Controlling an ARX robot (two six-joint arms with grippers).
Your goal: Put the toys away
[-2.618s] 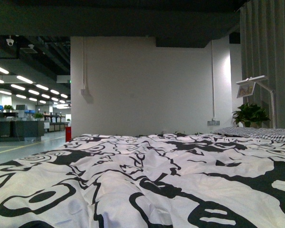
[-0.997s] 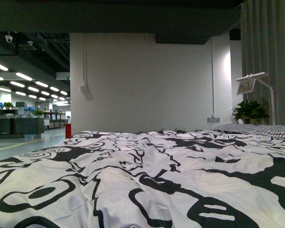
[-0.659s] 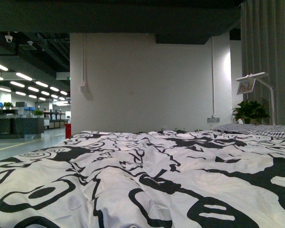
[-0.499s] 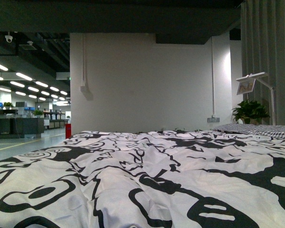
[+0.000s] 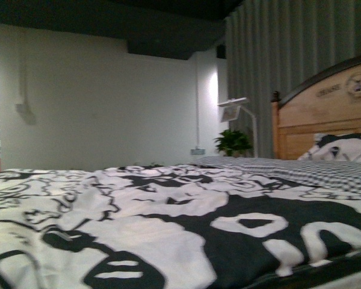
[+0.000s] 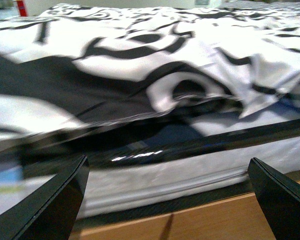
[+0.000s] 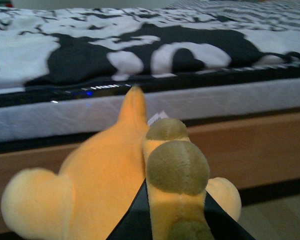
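In the right wrist view an orange-yellow plush toy (image 7: 105, 175) with olive-green round patches fills the near part of the picture. My right gripper (image 7: 175, 220) is shut on it, its black fingers (image 7: 132, 220) pressing a narrow limb of the toy from both sides. The toy hangs in front of the bed's side. My left gripper (image 6: 167, 200) is open, with its dark fingertips (image 6: 57, 200) far apart and nothing between them, facing the mattress edge. Neither gripper nor the toy shows in the front view.
A bed with a black-and-white patterned cover (image 5: 168, 229) fills the front view. At its right stand a wooden headboard (image 5: 325, 114) and a pillow (image 5: 340, 147). Beyond are a white lamp (image 5: 234, 111), a plant (image 5: 233, 143) and grey curtains (image 5: 289, 60). The wooden bed frame (image 6: 200, 225) and white mattress edge (image 6: 190, 167) lie before both grippers.
The front view has swung to the right: the open office at the left has gone out of sight, and the headboard and pillow have come in.
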